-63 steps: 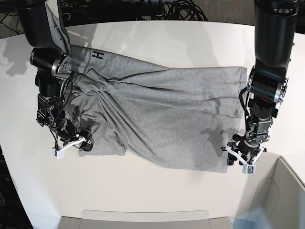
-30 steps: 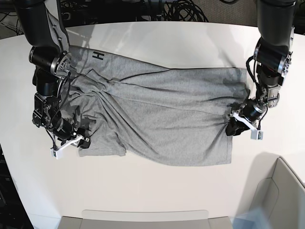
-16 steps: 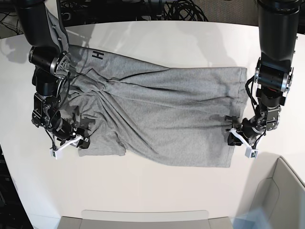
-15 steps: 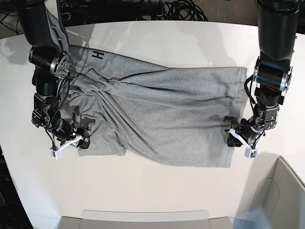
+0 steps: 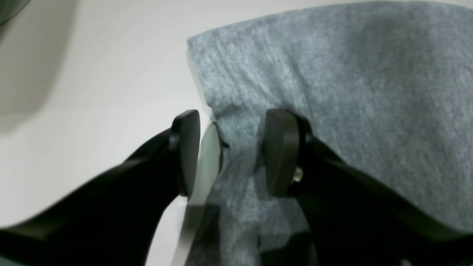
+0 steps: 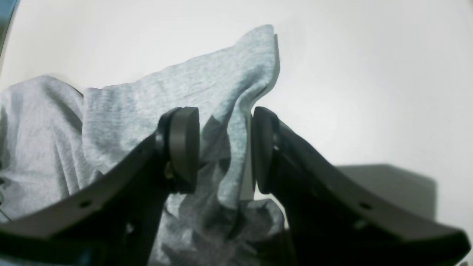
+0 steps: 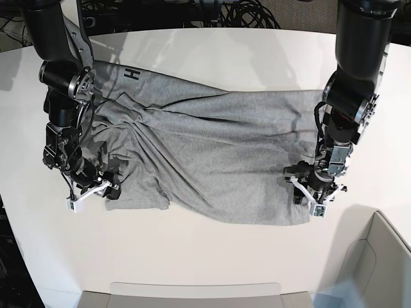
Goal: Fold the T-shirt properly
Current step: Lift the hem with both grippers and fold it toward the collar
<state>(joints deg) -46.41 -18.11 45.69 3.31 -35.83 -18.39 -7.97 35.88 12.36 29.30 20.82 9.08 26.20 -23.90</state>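
Observation:
The heather-grey T-shirt (image 7: 212, 154) lies spread and wrinkled on the white table (image 7: 257, 51), with black lettering (image 7: 131, 74) showing at its far left. My left gripper (image 7: 311, 192) is low at the shirt's near right edge. In the left wrist view, the left gripper (image 5: 232, 151) is open astride the hem of the T-shirt (image 5: 351, 92), one finger on the table and one on the cloth. My right gripper (image 7: 96, 190) is at the near left sleeve. In the right wrist view, the right gripper (image 6: 223, 147) is part open astride a raised fold of the T-shirt (image 6: 166, 96).
A pale bin (image 7: 379, 256) stands at the near right corner. A flat tray edge (image 7: 192, 292) runs along the near side. Black cables (image 7: 225, 13) lie behind the table. Both arm columns stand over the shirt's two ends.
My left gripper has moved from off the shirt's right edge leftward and down onto the near right hem. The right gripper has stayed on the sleeve.

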